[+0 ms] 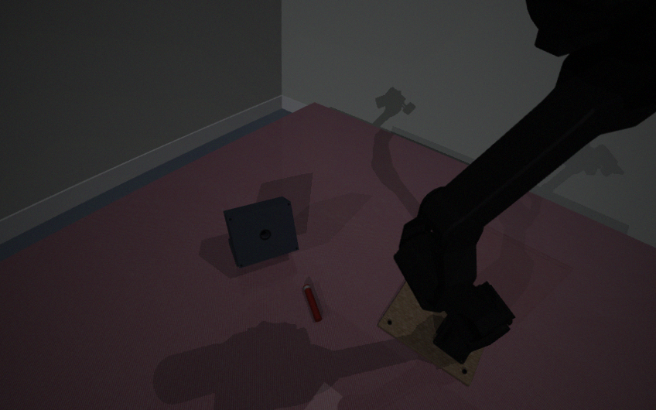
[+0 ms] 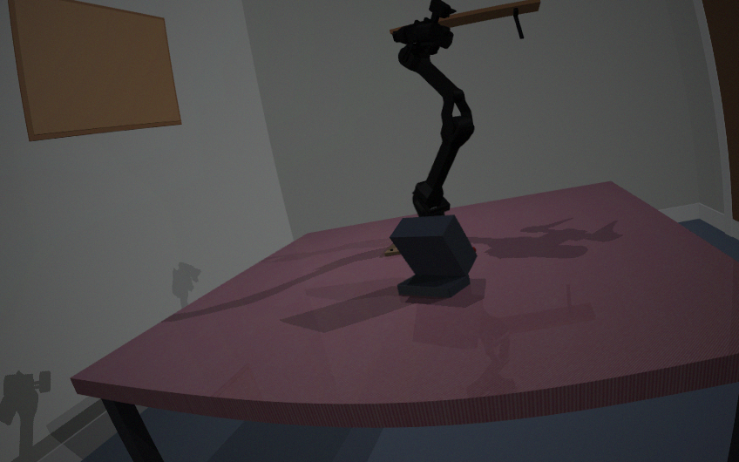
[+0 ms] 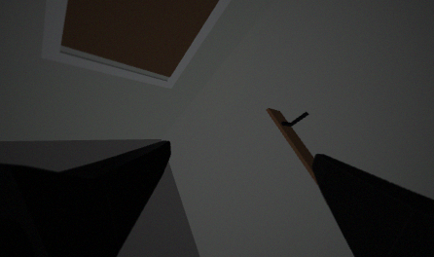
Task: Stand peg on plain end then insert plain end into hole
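The red peg (image 1: 312, 305) lies on its side on the table; its white band (image 1: 306, 288) is at the end toward the panel. Only a small red bit of the peg (image 2: 474, 250) shows in the exterior view, beside the panel block. The dark blue-grey sloped panel (image 1: 248, 244) (image 2: 430, 253) stands on the table, with one round hole (image 1: 264, 234) in the middle of its face. My gripper (image 3: 239, 154) is open and empty, its two dark fingers wide apart. It is raised high above the table, far from peg and panel, with only walls and fittings showing past its fingers.
The arm rises from a tan base plate (image 1: 404, 313) (image 2: 390, 251) near the peg. The pink table (image 1: 131, 285) (image 2: 303, 367) bears arm shadows. A wooden wall rail (image 2: 492, 13) (image 3: 297, 142) with a dark hook is behind the raised arm. A brown board (image 2: 97, 69) hangs on the wall.
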Action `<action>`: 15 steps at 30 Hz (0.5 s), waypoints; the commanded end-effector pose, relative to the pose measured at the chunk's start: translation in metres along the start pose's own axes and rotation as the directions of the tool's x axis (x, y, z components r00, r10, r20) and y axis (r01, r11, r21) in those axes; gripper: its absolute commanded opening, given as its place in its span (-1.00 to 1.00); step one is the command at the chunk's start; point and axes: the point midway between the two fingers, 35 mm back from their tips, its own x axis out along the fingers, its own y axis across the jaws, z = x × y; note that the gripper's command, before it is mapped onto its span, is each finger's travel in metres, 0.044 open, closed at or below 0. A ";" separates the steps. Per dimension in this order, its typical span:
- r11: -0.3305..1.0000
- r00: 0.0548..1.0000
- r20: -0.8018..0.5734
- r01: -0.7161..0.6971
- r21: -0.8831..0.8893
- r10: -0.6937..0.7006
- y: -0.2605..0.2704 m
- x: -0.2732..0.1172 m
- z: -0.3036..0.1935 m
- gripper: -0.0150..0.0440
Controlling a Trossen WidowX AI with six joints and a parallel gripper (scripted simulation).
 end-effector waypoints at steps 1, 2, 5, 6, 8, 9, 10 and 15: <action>0.995 0.999 -0.051 0.015 -0.098 -0.020 -0.014 0.001 -0.017 1.00; 0.993 0.998 -0.063 0.017 -0.119 -0.025 -0.017 0.001 -0.021 1.00; 0.983 0.994 -0.101 0.023 -0.180 -0.042 -0.025 0.001 -0.031 1.00; 0.979 0.992 -0.114 0.024 -0.202 -0.048 -0.027 0.001 -0.035 1.00; 0.969 0.988 -0.142 0.025 -0.246 -0.061 -0.033 0.000 -0.043 1.00; 0.963 0.985 -0.156 0.024 -0.268 -0.068 -0.036 -0.001 -0.047 1.00; 0.957 0.983 -0.171 0.022 -0.290 -0.074 -0.039 -0.001 -0.050 1.00; 0.920 0.964 -0.242 0.005 -0.392 -0.108 -0.054 -0.006 -0.069 1.00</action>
